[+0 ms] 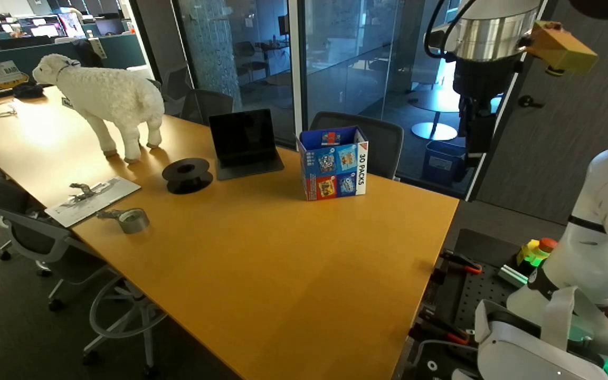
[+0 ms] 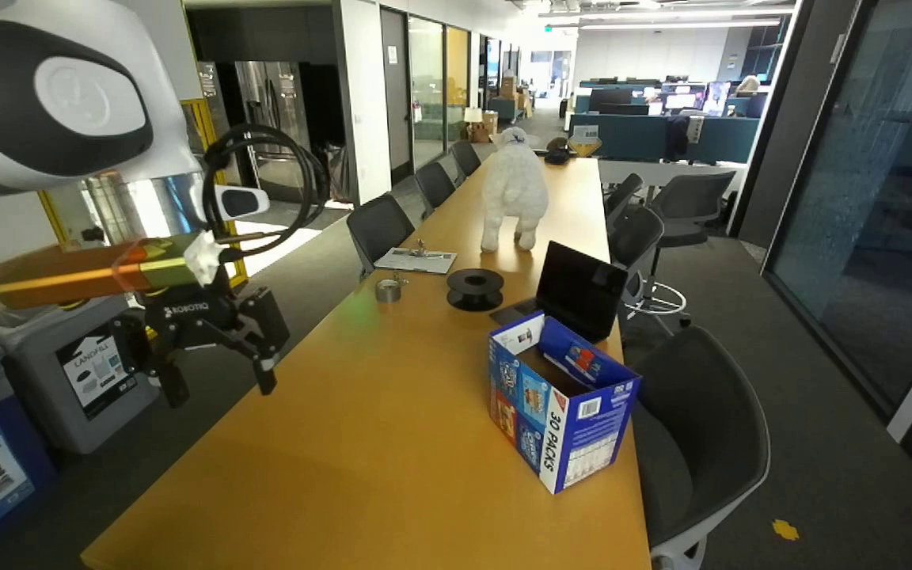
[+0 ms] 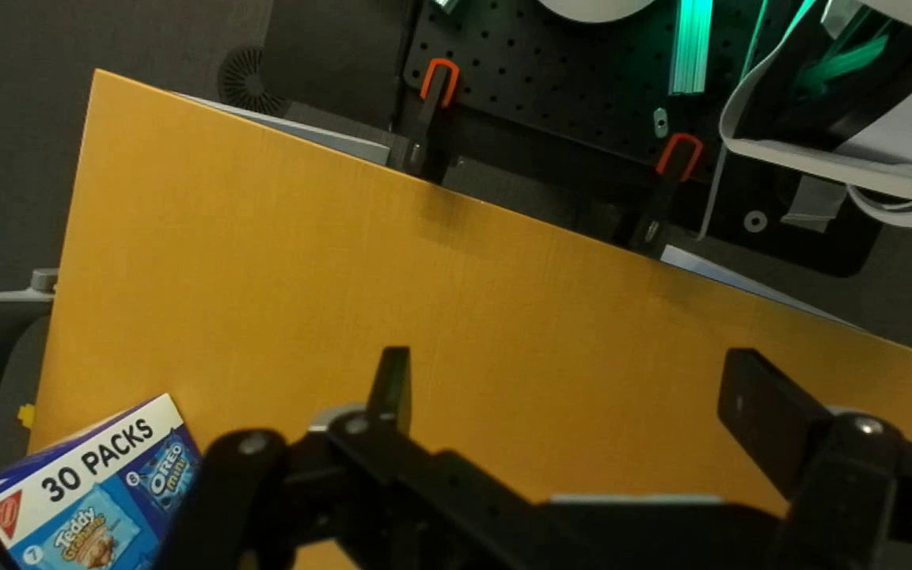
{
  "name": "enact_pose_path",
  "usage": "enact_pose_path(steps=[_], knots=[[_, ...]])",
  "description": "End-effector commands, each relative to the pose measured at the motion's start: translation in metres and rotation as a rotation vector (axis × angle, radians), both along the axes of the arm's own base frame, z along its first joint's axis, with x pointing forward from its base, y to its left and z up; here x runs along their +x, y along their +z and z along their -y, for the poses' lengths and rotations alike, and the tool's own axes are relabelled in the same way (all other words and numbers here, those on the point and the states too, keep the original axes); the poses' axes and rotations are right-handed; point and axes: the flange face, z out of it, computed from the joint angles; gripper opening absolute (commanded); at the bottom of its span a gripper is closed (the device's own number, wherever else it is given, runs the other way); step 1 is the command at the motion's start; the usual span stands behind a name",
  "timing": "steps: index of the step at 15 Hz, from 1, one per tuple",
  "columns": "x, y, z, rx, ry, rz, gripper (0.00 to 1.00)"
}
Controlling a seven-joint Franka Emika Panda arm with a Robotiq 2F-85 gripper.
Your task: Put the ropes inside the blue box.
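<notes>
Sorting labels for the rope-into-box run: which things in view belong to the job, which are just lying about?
Job:
blue open-topped cardboard box
black two-fingered pincer, open
ropes: none I can make out; box floor not fully visible

Lying about, main items:
white fleecy sheep figure
round black spool
open black laptop
round silver-grey tape roll
flat white rectangular board

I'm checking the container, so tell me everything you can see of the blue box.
The blue box looks like printed cardboard, with red and light-blue snack graphics, a white strip reading "30 PACKS" and a barcode. It stands upright and open-topped on the table, clear of both the laptop and the pincer. I can't see its whole inside.
</notes>
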Motion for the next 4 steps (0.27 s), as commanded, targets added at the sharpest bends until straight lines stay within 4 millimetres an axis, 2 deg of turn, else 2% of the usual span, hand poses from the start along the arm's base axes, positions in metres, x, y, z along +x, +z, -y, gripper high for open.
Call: enact_pose_path(steps=[1,4], knots=[[0.0007,-0.0018,0.0001,-0.003,-0.004,-0.006,1.0],[0.0009,-0.0025,0.0003,-0.005,-0.009,-0.006,1.0]])
